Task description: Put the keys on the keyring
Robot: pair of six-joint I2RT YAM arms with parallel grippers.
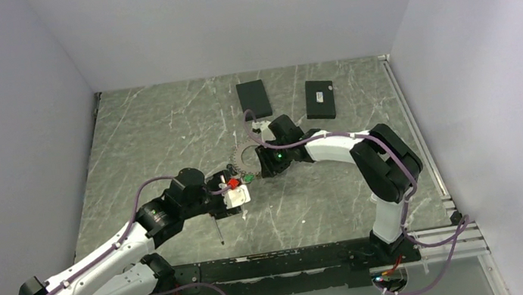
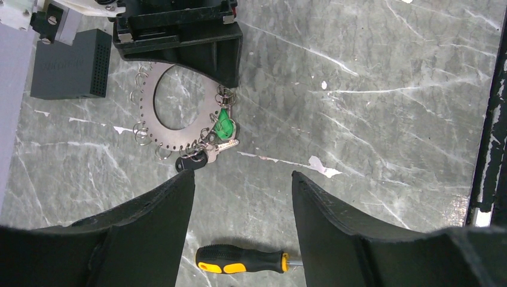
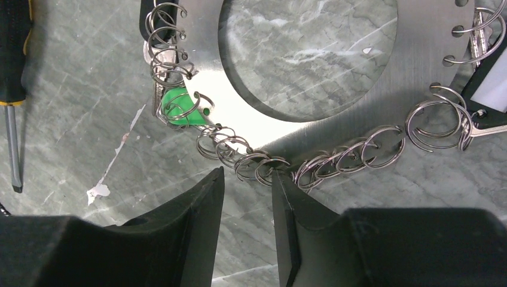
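The keyring (image 2: 149,128) is a flat steel ring plate with holes round its rim, hung with several small wire split rings (image 3: 335,161). It lies on the marble table (image 1: 244,153). A small bunch of keys (image 2: 206,154), with a black head and a green tag (image 2: 224,122), hangs at its near edge; the tag also shows in the right wrist view (image 3: 179,107). My left gripper (image 2: 242,179) is open and empty, just short of the bunch. My right gripper (image 3: 246,174) stands with a narrow gap at the plate's rim, its right fingertip against a split ring, nothing clamped.
A yellow-and-black screwdriver (image 2: 242,259) lies on the table under my left gripper; it also shows in the top view (image 1: 219,233). Two black boxes (image 1: 254,99) (image 1: 320,99) lie at the back. Grey walls close in the left, back and right sides.
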